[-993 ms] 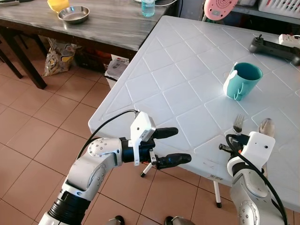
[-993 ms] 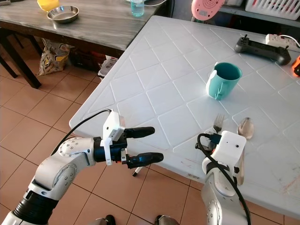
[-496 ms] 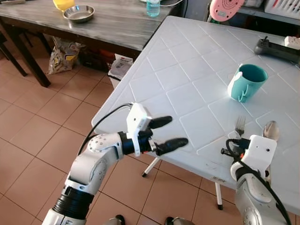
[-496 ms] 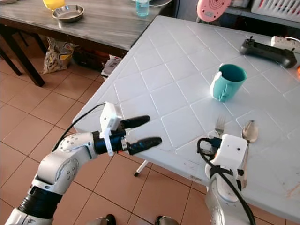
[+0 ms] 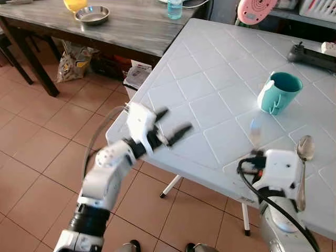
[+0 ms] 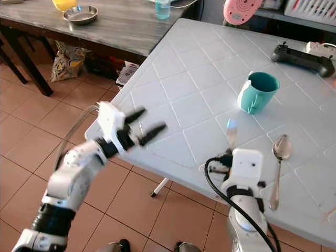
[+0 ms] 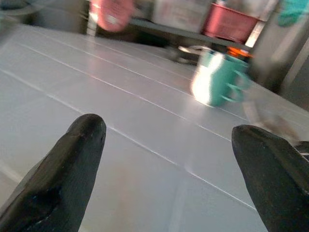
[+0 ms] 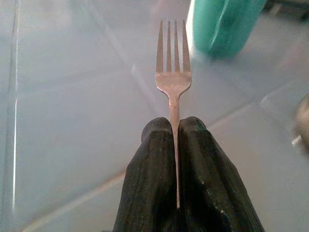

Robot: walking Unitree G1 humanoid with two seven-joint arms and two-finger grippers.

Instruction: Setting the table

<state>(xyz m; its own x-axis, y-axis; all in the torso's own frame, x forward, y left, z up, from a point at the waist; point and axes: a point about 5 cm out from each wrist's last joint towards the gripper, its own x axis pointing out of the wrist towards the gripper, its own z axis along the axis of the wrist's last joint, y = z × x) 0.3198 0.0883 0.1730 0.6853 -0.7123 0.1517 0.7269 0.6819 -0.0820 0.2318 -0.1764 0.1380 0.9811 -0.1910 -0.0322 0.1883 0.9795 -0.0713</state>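
Note:
My right gripper [image 8: 175,131] is shut on the handle of a silver fork [image 8: 173,72], which stands tines forward above the white table [image 5: 210,68]. In the eye views the fork [image 5: 254,131] is a blur just beyond my right wrist. A silver spoon [image 5: 303,157] lies on the table right of that wrist. A teal mug [image 5: 278,92] stands upright farther back, and it is also in the left wrist view [image 7: 217,79]. My left gripper [image 5: 170,123] is open over the table's near-left edge, with nothing between its fingers [image 7: 72,164].
A dark wooden table [image 5: 121,31] at the back left carries a steel bowl [image 5: 92,14] and a bottle [image 5: 175,8]. A black controller [image 5: 312,55] and a pink object [image 5: 257,9] sit at the white table's far side. A bag [image 5: 71,63] lies on the tiled floor.
My right gripper has lifted the fork off the table and carried it a little left. My left arm has moved further in over the table.

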